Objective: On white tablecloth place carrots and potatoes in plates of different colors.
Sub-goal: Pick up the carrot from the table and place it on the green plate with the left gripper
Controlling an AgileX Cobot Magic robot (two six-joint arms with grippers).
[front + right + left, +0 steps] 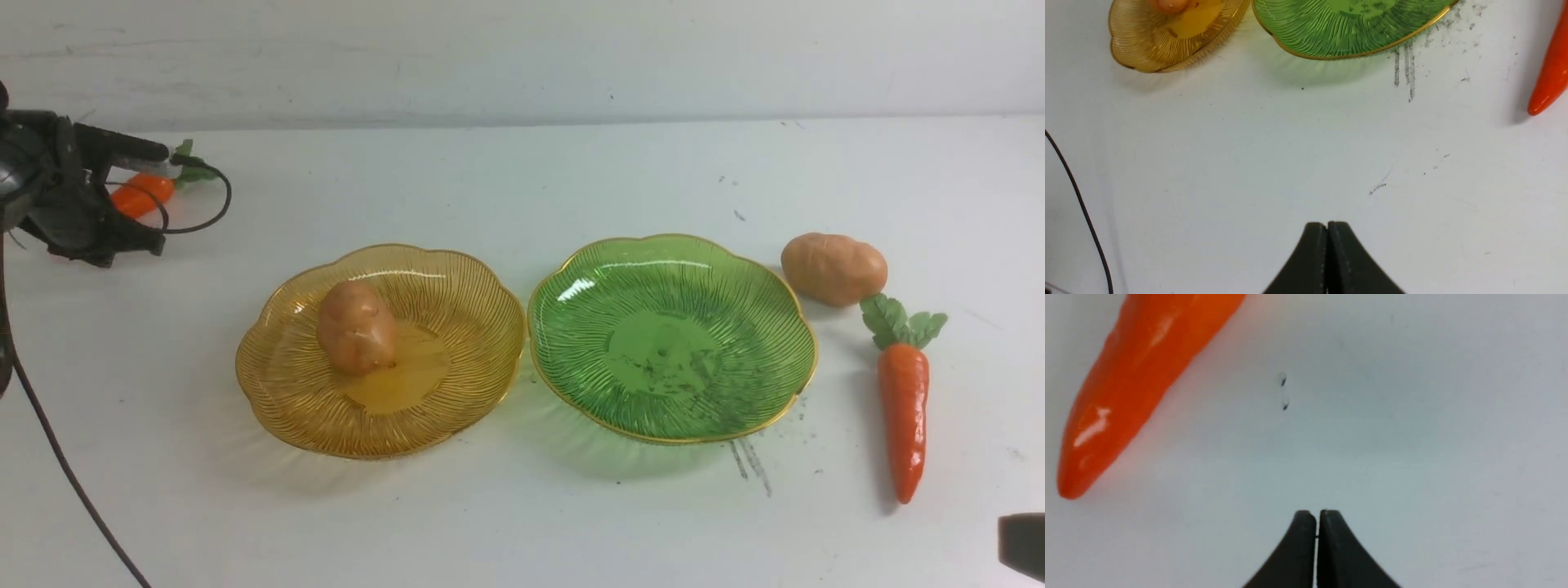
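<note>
Carrots are seen on the white tablecloth [522, 506]: far carrot [143, 194] beside the left gripper [1317, 522], near carrot [904, 416] right of the green plate [669, 343]. One potato [356, 327] is borne by the amber plate [457, 327]. Left and right gripper [1327, 232] are clenched, empty.

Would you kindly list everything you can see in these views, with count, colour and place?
White tablecloth: one, white with dark scuffs, under everything.
Plates: two, gold-rimmed; amber plate on the left, green plate right beside it.
Potatoes: two, tan; first potato in the amber plate, second potato on the cloth just right of the green plate.
Carrots: two, orange with green tops; near carrot on the cloth right of the green plate, far carrot at the table's far left.
Cable: one, black, trailing over the near left.
Left gripper: one, black, shut on nothing, beside the far carrot.
Right gripper: one, black, shut, over bare cloth at near right.
</note>
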